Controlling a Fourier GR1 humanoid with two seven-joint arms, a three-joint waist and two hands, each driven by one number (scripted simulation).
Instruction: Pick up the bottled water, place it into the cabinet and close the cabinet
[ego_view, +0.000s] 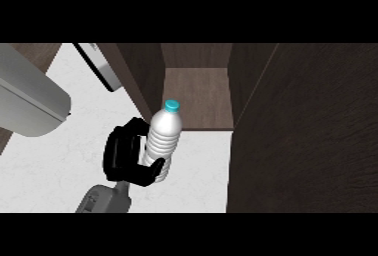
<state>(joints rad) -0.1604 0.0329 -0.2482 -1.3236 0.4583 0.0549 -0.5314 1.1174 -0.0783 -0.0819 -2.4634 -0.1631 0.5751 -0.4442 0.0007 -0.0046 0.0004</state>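
So the biggest thing here is the dark wood panel (303, 140) filling the whole right side; it runs from the top down to the lower edge and walls off that side completely. Next is the white table (52, 165), with plenty of open surface at the lower left and a narrower bare strip between the bottle and the panel. The cabinet (199, 95) is open at top centre, brown floor showing, with its dark left wall just above the hand. A big rounded grey object (29, 100) sits at the far left, well apart from the action, and a flat white piece with a dark edge (100, 65) lies near the cabinet's left wall; can't tell what either one is. The left hand (125, 155) comes up from the bottom on its grey forearm (103, 200), fingers (156, 166) wrapped round the lower part of the bottled water (166, 132). The bottle stands nearly upright, right in front of the opening's left corner, and its teal cap (171, 105) overlaps the cabinet floor. Can't tell if it's off the table.
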